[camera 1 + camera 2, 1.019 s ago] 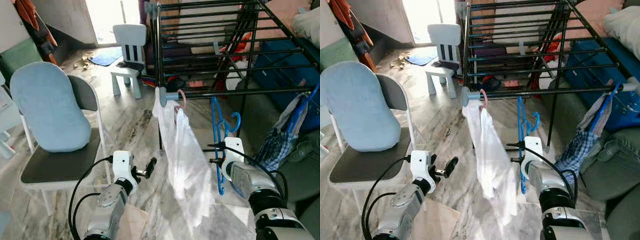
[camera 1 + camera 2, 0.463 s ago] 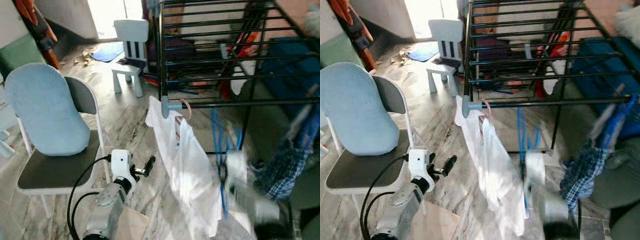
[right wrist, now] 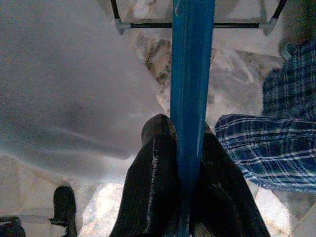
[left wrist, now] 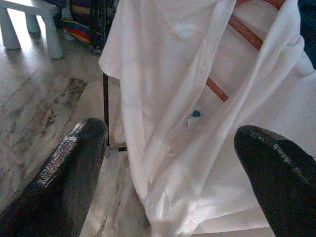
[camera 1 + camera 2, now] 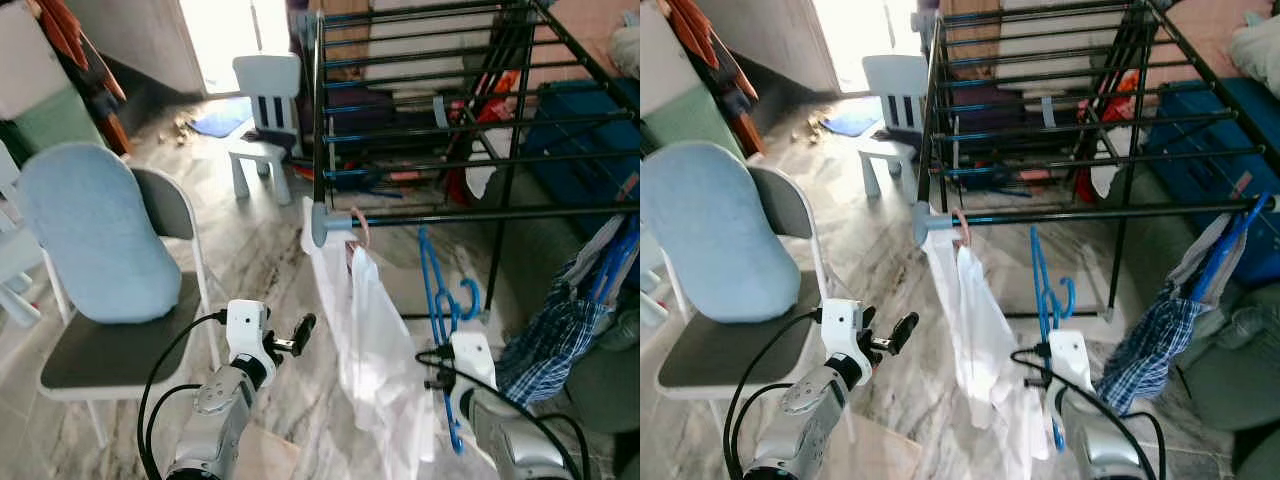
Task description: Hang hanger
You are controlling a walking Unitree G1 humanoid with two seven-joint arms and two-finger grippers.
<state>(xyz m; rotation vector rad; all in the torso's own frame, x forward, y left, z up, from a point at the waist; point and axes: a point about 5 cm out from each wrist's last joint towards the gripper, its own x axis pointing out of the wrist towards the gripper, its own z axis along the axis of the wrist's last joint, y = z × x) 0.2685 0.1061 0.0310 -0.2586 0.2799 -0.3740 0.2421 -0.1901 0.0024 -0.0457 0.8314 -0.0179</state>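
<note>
A black drying rack (image 5: 430, 120) stands ahead on the right. From the left end of its front bar (image 5: 480, 212) a white garment (image 5: 375, 320) hangs on a pink hanger (image 5: 360, 222). My right gripper (image 5: 436, 368) is shut on the lower part of a blue plastic hanger (image 5: 432, 290), which it holds upright just right of the garment, below the front bar. The right wrist view has both black fingers (image 3: 153, 168) pressed against the blue hanger (image 3: 190, 74). My left gripper (image 5: 296, 335) is open, low and left of the garment, pointing at the white garment (image 4: 197, 98).
A folding chair with a pale blue cushion (image 5: 95, 240) is close on the left. A small white child's chair (image 5: 262, 100) stands farther back. A plaid cloth (image 5: 555, 335) hangs at the rack's right end, with blue boxes (image 5: 590, 130) behind it. The floor is marble.
The camera has shifted. The right gripper, still holding the blue hanger, has dropped lower beneath the front bar. The left gripper has moved a little.
</note>
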